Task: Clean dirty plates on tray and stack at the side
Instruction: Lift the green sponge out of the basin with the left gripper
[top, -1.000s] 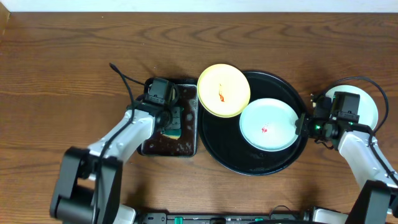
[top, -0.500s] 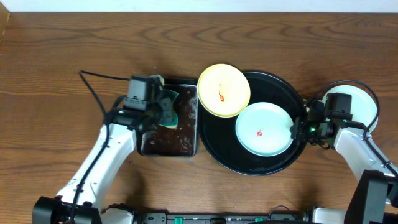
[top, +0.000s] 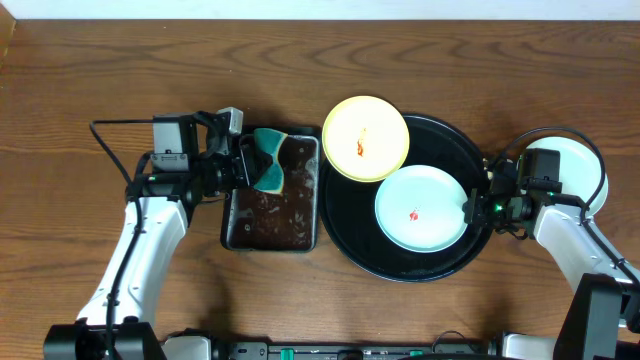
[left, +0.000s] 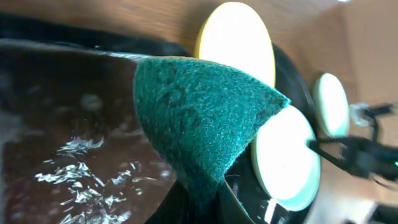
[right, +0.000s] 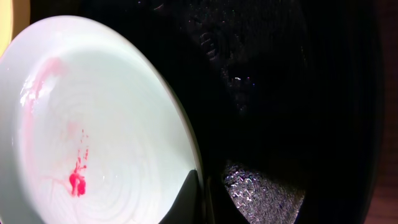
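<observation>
1 blue-white plate (top: 420, 208) lies on the round tray (top: 352, 225) beside the yellow plate (top: 365, 138), touching the right gripper (top: 472, 207), whose grip I cannot tell, while the left gripper (top: 250, 160) pinches a green sponge (top: 268, 172).

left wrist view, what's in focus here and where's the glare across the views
Left wrist: the green sponge is sharp, its fibres showing, while the yellow plate and pale blue plate behind are soft and blown out; glints speckle the wet rectangular tray. Right wrist: the round tray is near-black, only small speckles catching light; the smear looks soft. Overhead: even light, all sharp.
</observation>
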